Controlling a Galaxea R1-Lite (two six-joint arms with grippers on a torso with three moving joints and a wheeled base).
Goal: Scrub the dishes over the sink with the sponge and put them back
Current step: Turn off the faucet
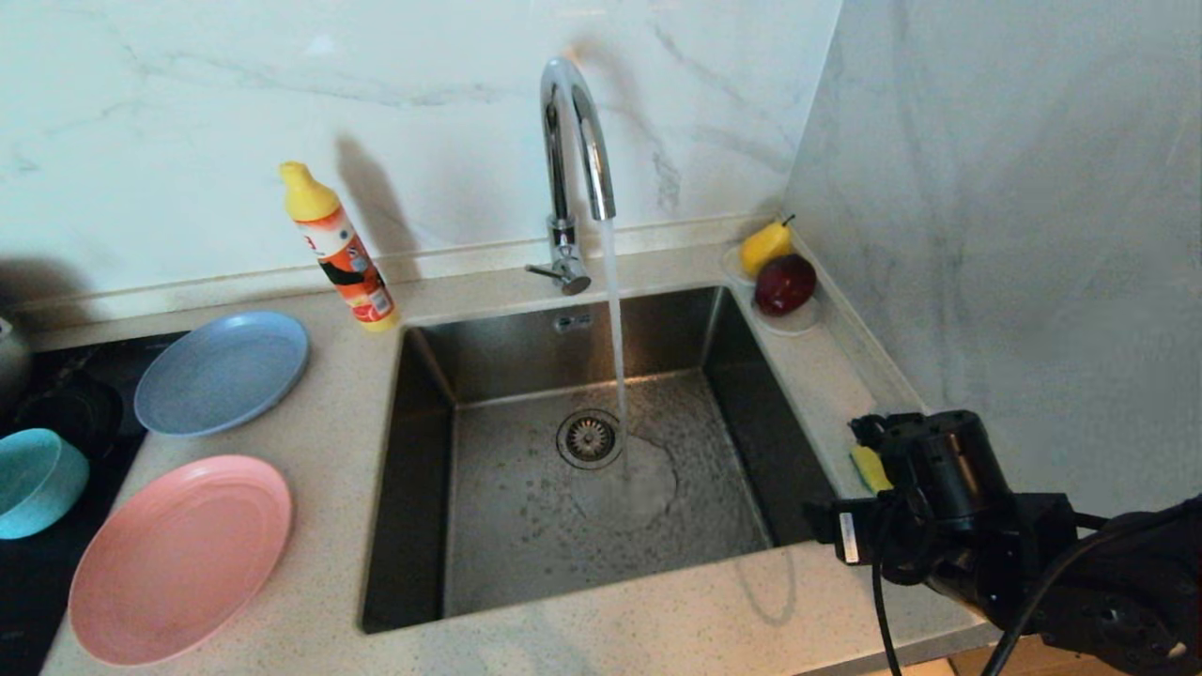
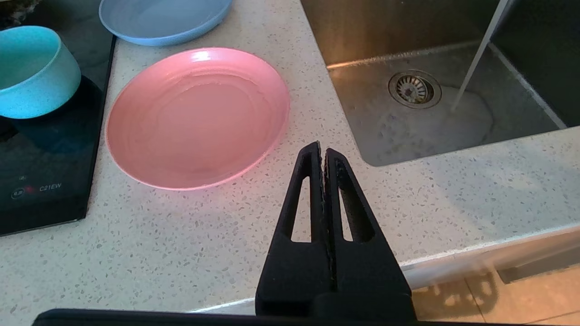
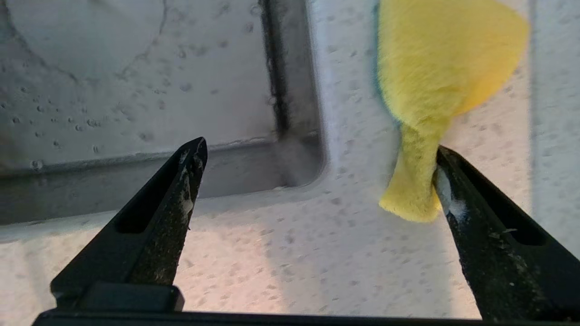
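Observation:
A light-blue plate (image 1: pixel 223 371), a pink plate (image 1: pixel 180 557) and a teal bowl (image 1: pixel 36 481) sit left of the sink (image 1: pixel 507 526). Water runs from the tap (image 1: pixel 573 141) into the basin. The yellow sponge (image 1: pixel 870 468) lies on the counter to the right of the sink. My right gripper (image 3: pixel 319 149) hovers over that counter strip, open wide. One end of the sponge (image 3: pixel 435 90) touches one fingertip (image 3: pixel 446 181), and the other finger is far from it. My left gripper (image 2: pixel 321 147) is shut and empty above the counter's front edge, just off the pink plate (image 2: pixel 197 117).
An orange detergent bottle (image 1: pixel 340 249) leans at the back left of the sink. A white saucer (image 1: pixel 798 324) with a pear and a red apple fills the back right corner. A black hob (image 1: pixel 56 404) lies under the bowl. A marble wall rises close on the right.

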